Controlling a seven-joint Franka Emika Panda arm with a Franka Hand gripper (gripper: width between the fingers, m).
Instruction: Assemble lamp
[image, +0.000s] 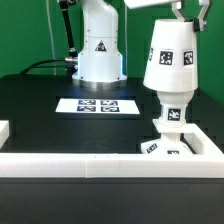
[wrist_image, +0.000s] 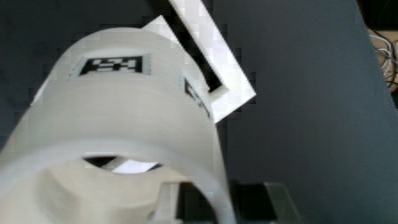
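The white cone shade (image: 168, 55) with square tags hangs upright at the exterior view's right, directly over the blocky white base (image: 166, 138). Its lower rim sits just over a tagged white neck (image: 172, 113) that rises from the base. The ball bulb is hidden. My gripper (image: 186, 10) holds the shade from above at its upper rim. In the wrist view the shade (wrist_image: 125, 110) fills the picture's left half, and my gripper (wrist_image: 224, 200) has one finger inside and one outside its wall, shut on it.
The marker board (image: 98, 105) lies flat mid-table in front of the arm's white pedestal (image: 98, 45). A white rail (image: 90, 160) runs along the table's front and round the base. A white bar (wrist_image: 210, 55) shows past the shade in the wrist view.
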